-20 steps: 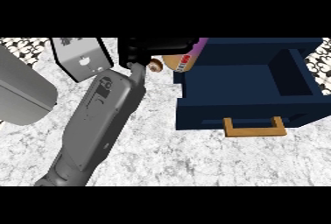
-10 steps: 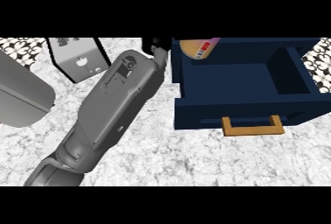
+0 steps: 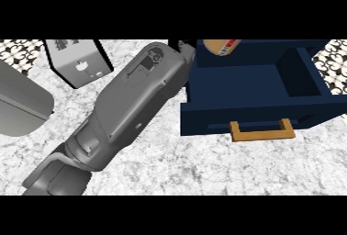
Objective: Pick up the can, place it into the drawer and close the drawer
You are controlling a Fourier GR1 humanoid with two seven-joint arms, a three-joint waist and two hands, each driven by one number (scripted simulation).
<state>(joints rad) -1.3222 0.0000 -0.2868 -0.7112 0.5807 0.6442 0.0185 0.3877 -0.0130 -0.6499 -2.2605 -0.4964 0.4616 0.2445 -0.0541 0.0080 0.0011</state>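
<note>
Since the frame half a second earlier, the left forearm [image 3: 129, 105] is swung a little further toward the drawer [image 3: 257, 117], and the can [image 3: 222, 46] is shifted rightward and away, over the drawer's far end; the drawer itself is unmoved.

In the head view, the left hand [image 3: 180, 47] is shown only as a black sliver past the wrist, the rest being cut off by the view's top; whether the can is grasped or already released cannot be told. The can is found just right of the hand, cut off by the view's top; it is judged to be brought there so that it goes down inside the walls rather than onto the rim; whether it hangs above the floor or rests on it cannot be told. The drawer lies right of the hand and nearer the robot, pulled open to receive the can, its tan handle [image 3: 261, 132] turned toward the robot; closing is judged still outstanding; nothing besides the can is seen within it. A grey box [image 3: 78, 66] stands left of the hand, and a grey rounded slab [image 3: 20, 105] further left; the right hand is not seen.
</note>
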